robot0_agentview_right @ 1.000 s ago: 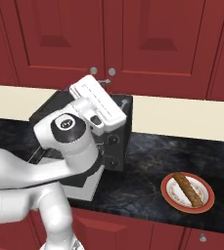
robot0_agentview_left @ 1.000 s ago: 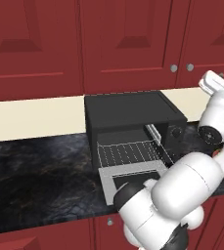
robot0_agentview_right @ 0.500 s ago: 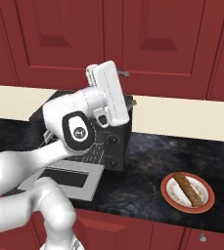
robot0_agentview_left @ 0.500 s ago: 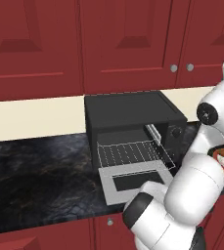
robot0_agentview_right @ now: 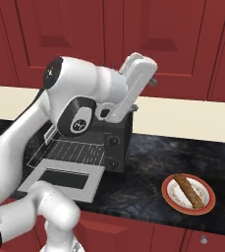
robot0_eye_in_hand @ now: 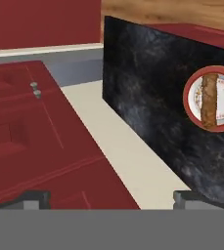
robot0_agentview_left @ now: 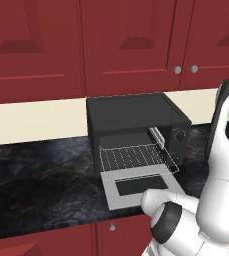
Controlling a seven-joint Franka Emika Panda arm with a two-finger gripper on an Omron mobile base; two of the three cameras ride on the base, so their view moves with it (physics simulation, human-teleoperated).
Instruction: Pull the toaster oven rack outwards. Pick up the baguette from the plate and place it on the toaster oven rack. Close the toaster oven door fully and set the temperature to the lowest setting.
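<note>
Rack (robot0_agentview_left: 136, 156) already drawn out over the dropped door (robot0_agentview_left: 138, 186), frame centre of the left base view. Step in hand: fetching the baguette (robot0_agentview_right: 189, 191), on its plate (robot0_agentview_right: 207, 204) lower right. Gripper (robot0_eye_in_hand: 111, 197) empty, jaws wide apart, well above the counter. Next: swing over, descend, align across loaf.

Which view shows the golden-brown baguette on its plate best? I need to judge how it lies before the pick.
The right base view: the golden-brown baguette lies diagonally across the red-rimmed round plate on the dark marble counter, fully unobstructed. The hand view shows it too, rolled sideways. In the left base view the arm covers that area.
</note>
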